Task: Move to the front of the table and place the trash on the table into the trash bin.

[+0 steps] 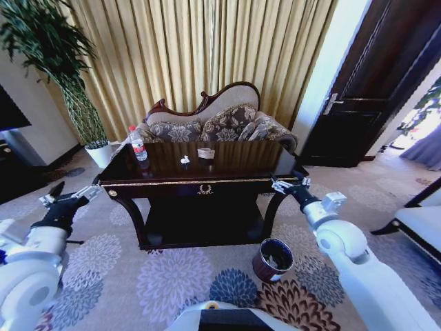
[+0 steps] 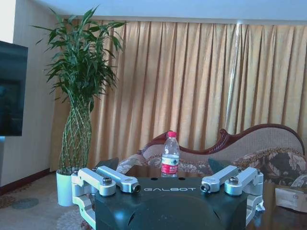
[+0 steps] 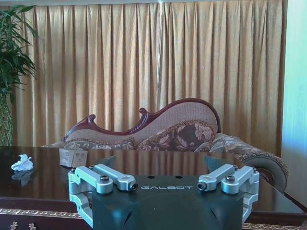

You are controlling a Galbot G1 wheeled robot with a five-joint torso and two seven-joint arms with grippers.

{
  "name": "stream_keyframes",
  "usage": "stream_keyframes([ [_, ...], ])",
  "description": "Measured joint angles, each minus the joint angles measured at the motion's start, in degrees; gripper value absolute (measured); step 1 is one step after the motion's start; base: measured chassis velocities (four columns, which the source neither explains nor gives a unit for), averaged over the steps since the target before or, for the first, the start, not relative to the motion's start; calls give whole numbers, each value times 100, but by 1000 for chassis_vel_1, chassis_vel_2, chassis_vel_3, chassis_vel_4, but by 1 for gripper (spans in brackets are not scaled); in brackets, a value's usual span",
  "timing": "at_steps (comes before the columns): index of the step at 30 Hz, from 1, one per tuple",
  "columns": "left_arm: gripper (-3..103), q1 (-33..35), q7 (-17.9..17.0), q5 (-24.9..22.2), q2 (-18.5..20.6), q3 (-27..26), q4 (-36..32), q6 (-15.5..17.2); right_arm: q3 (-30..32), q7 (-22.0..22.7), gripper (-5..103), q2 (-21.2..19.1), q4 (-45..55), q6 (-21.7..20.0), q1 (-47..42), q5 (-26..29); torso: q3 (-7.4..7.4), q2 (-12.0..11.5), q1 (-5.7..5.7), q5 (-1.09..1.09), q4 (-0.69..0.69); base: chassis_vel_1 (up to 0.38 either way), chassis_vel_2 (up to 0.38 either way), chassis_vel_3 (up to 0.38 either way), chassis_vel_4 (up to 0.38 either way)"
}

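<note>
The upright clear plastic bottle with red cap sits upper left on the glossy dark-brown bench, nearest the left tool, both tools wide open and empty, right tool farther off.

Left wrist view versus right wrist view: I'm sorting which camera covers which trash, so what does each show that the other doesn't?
The left wrist view alone has the water bottle, standing upright on the table, and the plant's white pot. The right wrist view alone has the white crumpled scrap in full view. Both share the beige scrap, the sofa and the gold curtains. Both grippers, left gripper and right gripper, are open.
</note>
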Motion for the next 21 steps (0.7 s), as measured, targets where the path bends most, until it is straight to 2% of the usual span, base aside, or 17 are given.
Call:
stream_keyframes([
  [10,100,7,20,37,65,-66,0,1,-56,-13,100,-66,-39,85,37,97,-1,0,-1,0,0,-40,37,26,-38],
  [21,100,9,24,26,41,-78,0,2,-60,-24,100,-105,-7,94,22,109,1,-1,2,0,0,-177,177,172,-179],
])
